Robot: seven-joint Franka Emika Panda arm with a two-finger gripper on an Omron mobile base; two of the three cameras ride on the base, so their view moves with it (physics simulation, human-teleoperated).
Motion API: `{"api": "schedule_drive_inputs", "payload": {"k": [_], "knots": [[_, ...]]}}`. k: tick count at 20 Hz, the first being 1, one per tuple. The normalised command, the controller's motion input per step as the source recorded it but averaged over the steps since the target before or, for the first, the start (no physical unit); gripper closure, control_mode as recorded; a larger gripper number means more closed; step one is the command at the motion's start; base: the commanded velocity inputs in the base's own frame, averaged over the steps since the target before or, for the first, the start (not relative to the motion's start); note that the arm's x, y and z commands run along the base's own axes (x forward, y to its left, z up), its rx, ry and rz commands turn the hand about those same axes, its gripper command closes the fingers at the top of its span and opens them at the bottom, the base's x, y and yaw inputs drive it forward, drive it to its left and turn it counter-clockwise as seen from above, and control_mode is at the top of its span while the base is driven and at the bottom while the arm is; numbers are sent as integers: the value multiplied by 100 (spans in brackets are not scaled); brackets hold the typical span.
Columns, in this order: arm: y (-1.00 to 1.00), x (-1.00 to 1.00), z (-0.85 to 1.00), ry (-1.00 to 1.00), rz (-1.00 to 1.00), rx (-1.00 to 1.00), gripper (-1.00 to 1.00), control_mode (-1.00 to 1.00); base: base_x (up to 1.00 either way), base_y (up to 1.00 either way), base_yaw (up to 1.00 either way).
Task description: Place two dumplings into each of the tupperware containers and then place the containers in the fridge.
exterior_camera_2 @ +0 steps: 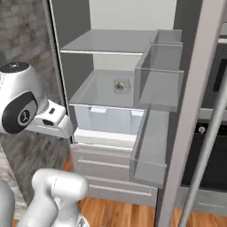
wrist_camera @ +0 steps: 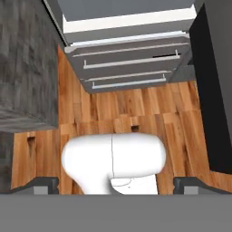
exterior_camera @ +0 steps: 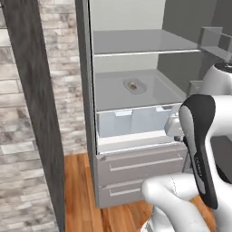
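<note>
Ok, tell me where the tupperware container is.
The tupperware container sits on the fridge's lower shelf, centre back, just above the translucent drawer.

A home kitchen is indicated. An open fridge (exterior_camera: 136,90) is seen straight ahead, dark grey outside, pale inside, with flat shelves (exterior_camera: 140,43) and a translucent drawer (exterior_camera: 136,122) at the bottom. Door racks (exterior_camera_2: 157,80) are seen on its open door at the right. Two grey drawer fronts (exterior_camera: 140,170) with bar handles are set below the fridge. A pale brick wall (exterior_camera: 59,90) is seen at the left, and a wooden plank floor (wrist_camera: 136,108) lies underneath. A dark appliance front (exterior_camera_2: 213,146) is seen far right.
</note>
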Motion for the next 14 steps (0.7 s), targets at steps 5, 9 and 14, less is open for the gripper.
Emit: {"api": "schedule_drive_inputs", "payload": {"k": [5, 9, 14], "knots": [[0, 0, 0, 0, 0, 0, -100, 100, -100, 29, -21], [0, 0, 0, 0, 0, 0, -100, 100, -100, 38, -62], [0, 0, 0, 0, 0, 0, -100, 100, -98, 22, -86]]}}
